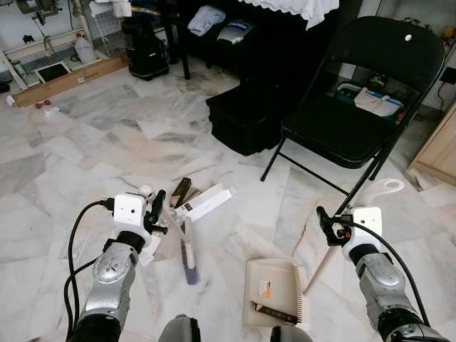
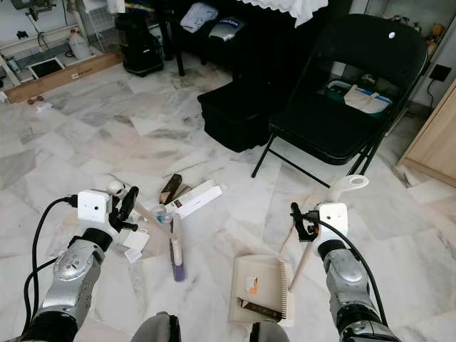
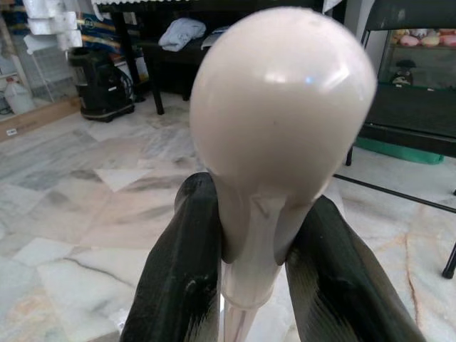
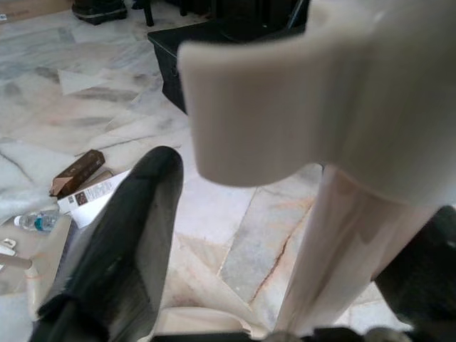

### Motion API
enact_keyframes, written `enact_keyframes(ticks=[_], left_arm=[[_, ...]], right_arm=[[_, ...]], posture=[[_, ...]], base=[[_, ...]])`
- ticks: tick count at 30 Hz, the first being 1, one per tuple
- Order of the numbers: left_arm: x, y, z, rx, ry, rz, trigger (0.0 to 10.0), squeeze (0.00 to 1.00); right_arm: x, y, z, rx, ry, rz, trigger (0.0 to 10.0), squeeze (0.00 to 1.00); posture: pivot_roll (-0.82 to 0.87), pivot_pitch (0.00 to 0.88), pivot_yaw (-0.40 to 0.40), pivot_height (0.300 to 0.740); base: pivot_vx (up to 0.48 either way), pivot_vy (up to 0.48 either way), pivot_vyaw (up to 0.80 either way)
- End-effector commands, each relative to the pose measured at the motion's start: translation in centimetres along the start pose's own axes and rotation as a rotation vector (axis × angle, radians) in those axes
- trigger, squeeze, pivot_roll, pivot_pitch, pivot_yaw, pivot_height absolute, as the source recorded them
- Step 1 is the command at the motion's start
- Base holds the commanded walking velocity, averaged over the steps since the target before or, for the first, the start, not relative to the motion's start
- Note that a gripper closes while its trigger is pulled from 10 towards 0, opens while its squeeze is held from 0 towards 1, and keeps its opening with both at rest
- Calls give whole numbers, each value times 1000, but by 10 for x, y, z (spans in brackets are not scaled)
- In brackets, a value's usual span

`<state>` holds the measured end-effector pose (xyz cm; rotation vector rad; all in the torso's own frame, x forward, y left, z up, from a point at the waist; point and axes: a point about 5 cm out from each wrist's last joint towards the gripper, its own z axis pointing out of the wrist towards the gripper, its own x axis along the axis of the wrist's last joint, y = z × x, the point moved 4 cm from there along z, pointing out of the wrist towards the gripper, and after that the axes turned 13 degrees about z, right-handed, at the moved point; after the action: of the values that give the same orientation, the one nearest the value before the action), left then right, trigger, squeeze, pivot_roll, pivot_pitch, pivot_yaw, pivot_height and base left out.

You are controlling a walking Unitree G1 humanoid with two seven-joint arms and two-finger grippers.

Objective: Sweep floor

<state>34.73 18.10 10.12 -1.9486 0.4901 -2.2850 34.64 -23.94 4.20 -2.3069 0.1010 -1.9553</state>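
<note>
One broom, one dustpan, one folding chair, two tools, one plastic bottle

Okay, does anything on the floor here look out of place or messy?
Yes. Litter lies scattered on the marble floor by the broom head: a white carton, a brown box, a small plastic bottle and paper scraps. The dustpan already holds some debris.

No readable text.
Print on the white box and the sticker on the dustpan was too small to read.
</note>
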Motion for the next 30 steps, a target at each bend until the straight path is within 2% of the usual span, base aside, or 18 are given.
enact_keyframes(ticks=[1, 30], left_arm=[[-13, 1, -6, -12, -63, -6, 10000, 0], [-13, 0, -6, -10, -61, -5, 10000, 0]], right_arm=[[-6, -1, -2, 10, -23, -4, 0, 0], [-7, -4, -2, 10, -16, -2, 0, 0]], posture=[[22, 106, 33, 645], [25, 102, 35, 645]], base=[[0, 0, 0], [0, 0, 0]])
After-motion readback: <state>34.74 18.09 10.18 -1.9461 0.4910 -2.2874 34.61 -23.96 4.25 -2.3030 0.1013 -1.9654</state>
